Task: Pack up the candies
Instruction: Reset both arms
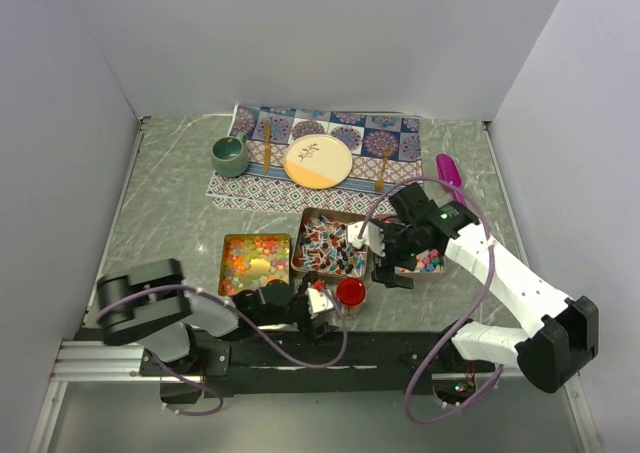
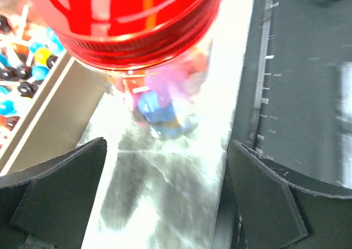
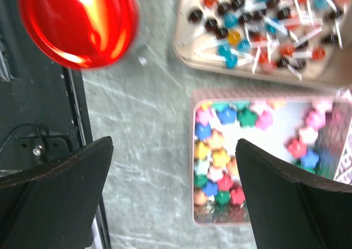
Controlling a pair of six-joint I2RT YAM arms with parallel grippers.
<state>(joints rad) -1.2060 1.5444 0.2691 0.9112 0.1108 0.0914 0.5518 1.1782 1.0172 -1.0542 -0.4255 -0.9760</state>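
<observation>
The candies lie in three trays: orange-yellow-red gummies (image 1: 255, 263) on the left, red-blue-black lollipops in the middle, and star-like pieces (image 1: 428, 263) on the right. A clear jar (image 2: 159, 103) with a red lid (image 1: 350, 292) holds a few candies and stands near the table's front edge. My left gripper (image 1: 322, 303) is open just left of the jar, which sits beyond its fingertips (image 2: 60, 188). Open too, my right gripper (image 1: 378, 253) hovers over the left edge of the star tray (image 3: 193, 166), with nothing between its fingers (image 3: 297, 199).
A purple scoop (image 1: 449, 168) lies at the back right. A patterned placemat (image 1: 330, 133) at the back carries a plate (image 1: 318, 160), a green mug (image 1: 229, 154) and wooden cutlery. White walls close in the table on three sides. A black rail (image 2: 297, 95) runs along the front.
</observation>
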